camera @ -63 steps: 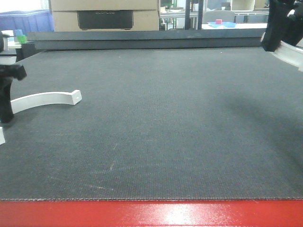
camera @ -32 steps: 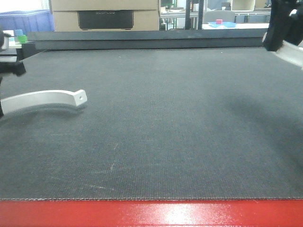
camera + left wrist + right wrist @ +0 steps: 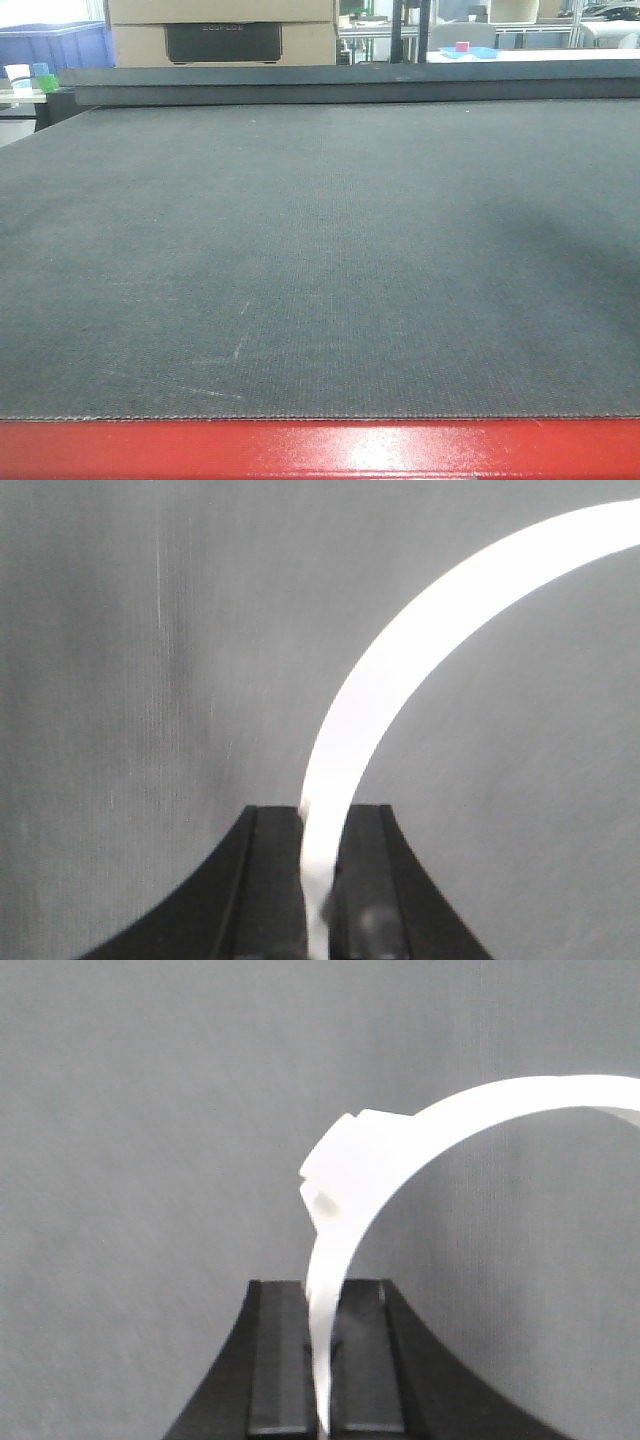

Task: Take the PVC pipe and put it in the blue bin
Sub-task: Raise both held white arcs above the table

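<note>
In the left wrist view, a white curved PVC pipe piece arcs up and to the right from my left gripper, which is shut on its lower end above the dark mat. A second white curved PVC pipe piece, with a blocky lug near its bend, is pinched at its thin end by my right gripper. Neither gripper nor pipe shows in the exterior view. A blue bin stands beyond the table's far left corner.
The dark grey mat covers the table, with a red strip along the front edge. A dark rail runs along the back. Behind it stand a cardboard box and a small blue tray.
Both arms have left the exterior view. The left one carried its white curved piece off the left edge, and the right one went out at the upper right.
</note>
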`<action>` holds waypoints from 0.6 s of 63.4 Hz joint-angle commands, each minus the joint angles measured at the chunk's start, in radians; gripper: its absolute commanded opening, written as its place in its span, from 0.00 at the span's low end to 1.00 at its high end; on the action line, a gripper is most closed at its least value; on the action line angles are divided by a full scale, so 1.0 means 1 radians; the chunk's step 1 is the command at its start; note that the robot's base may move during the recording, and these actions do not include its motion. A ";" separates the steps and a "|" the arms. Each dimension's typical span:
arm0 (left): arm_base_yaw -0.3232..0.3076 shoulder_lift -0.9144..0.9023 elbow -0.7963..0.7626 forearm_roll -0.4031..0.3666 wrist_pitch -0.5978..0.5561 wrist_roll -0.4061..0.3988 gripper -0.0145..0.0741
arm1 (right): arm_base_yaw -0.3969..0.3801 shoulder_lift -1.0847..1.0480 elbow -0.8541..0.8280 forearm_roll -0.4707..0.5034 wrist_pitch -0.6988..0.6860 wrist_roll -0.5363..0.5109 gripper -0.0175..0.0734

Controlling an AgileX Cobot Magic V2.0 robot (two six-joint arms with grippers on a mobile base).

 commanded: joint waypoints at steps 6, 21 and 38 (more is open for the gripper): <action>-0.004 -0.192 0.102 -0.020 -0.176 -0.001 0.04 | -0.001 -0.132 0.067 -0.041 -0.175 -0.091 0.01; -0.004 -0.464 0.389 -0.020 -0.533 0.008 0.04 | -0.001 -0.370 0.324 -0.051 -0.427 -0.093 0.01; -0.004 -0.754 0.660 -0.015 -0.693 0.008 0.04 | -0.001 -0.632 0.539 -0.060 -0.543 -0.093 0.01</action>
